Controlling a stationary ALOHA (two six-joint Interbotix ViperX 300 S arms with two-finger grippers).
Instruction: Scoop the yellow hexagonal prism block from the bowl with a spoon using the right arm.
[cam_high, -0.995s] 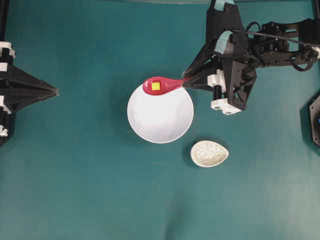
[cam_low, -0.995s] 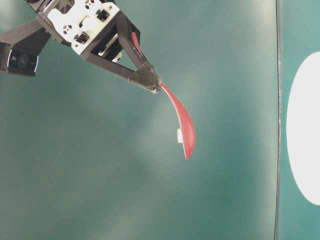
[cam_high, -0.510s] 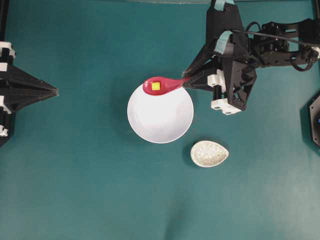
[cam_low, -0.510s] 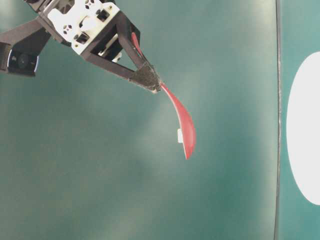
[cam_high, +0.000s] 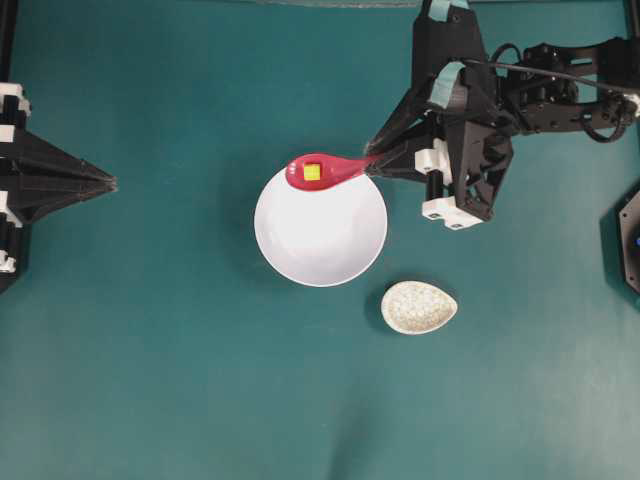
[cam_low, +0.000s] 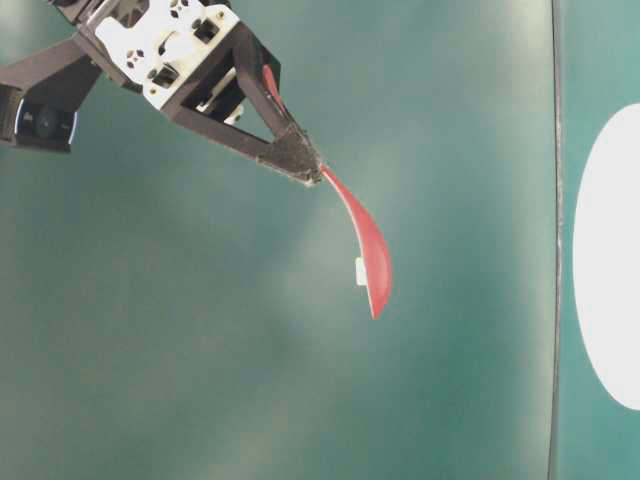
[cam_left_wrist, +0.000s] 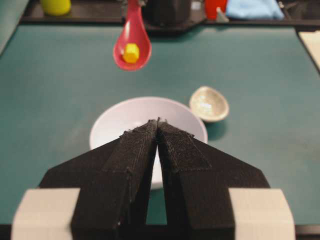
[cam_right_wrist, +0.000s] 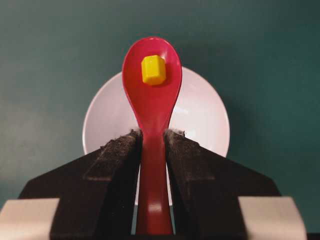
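The yellow hexagonal prism block (cam_high: 312, 172) lies in the scoop of the pink-red spoon (cam_high: 325, 170), which hangs in the air over the far rim of the white bowl (cam_high: 320, 235). My right gripper (cam_high: 373, 166) is shut on the spoon's handle (cam_right_wrist: 152, 165), and the block (cam_right_wrist: 153, 69) rests near the spoon's tip. In the table-level view the spoon (cam_low: 366, 250) slants down from the right gripper (cam_low: 305, 168). From the left wrist view the spoon (cam_left_wrist: 132, 42) and block (cam_left_wrist: 131, 52) float above the bowl (cam_left_wrist: 117, 120). The left gripper (cam_high: 110, 183) is shut and empty at the left edge.
A small speckled beige oval rest (cam_high: 418, 307) lies on the teal table just right of and nearer than the bowl. The right arm's body (cam_high: 470, 150) fills the upper right. Coloured items stand beyond the table's right edge.
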